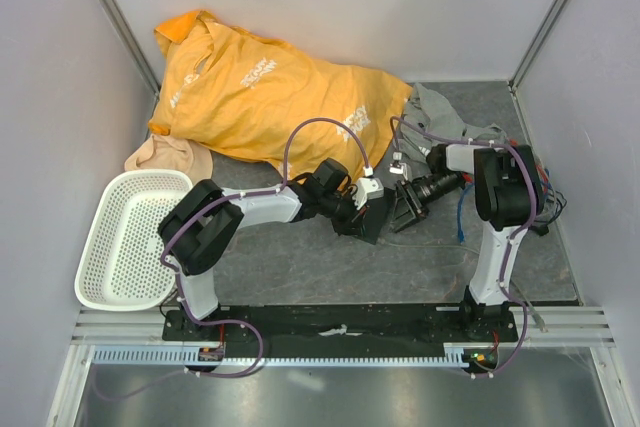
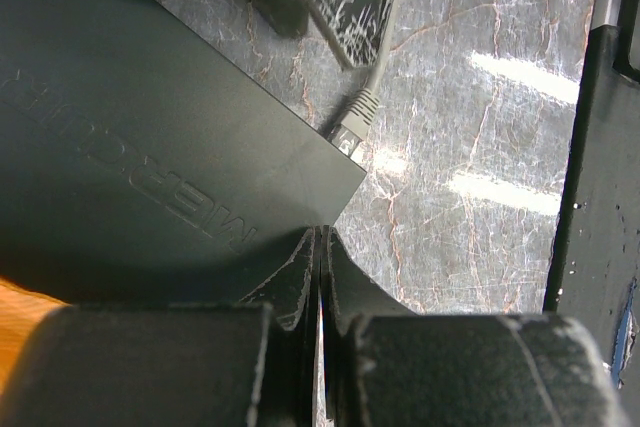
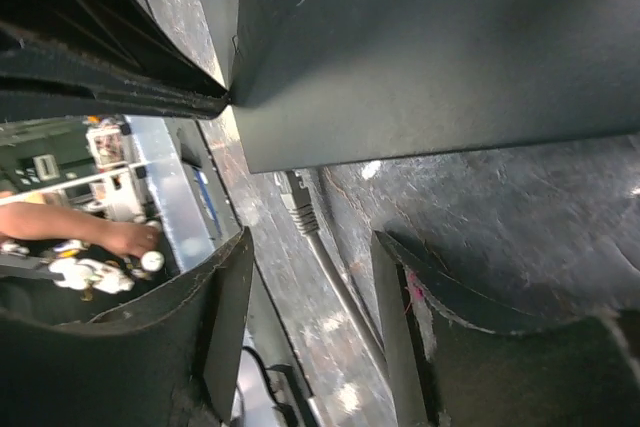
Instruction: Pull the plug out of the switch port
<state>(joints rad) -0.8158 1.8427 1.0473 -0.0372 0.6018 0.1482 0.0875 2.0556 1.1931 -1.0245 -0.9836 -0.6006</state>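
Though the left claw (image 2: 320,239) is clenched, the right claw (image 3: 312,247) gapes, still short of the grey plug (image 3: 299,209).

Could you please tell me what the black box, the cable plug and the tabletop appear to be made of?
Black box: likely moulded plastic, matte, with embossed lettering.
Plug: grey rubbery boot over a clear, probably plastic, tip.
Tabletop: glossy marble-patterned surface, grey with pale veins and light reflections; stone or laminate, can't tell.
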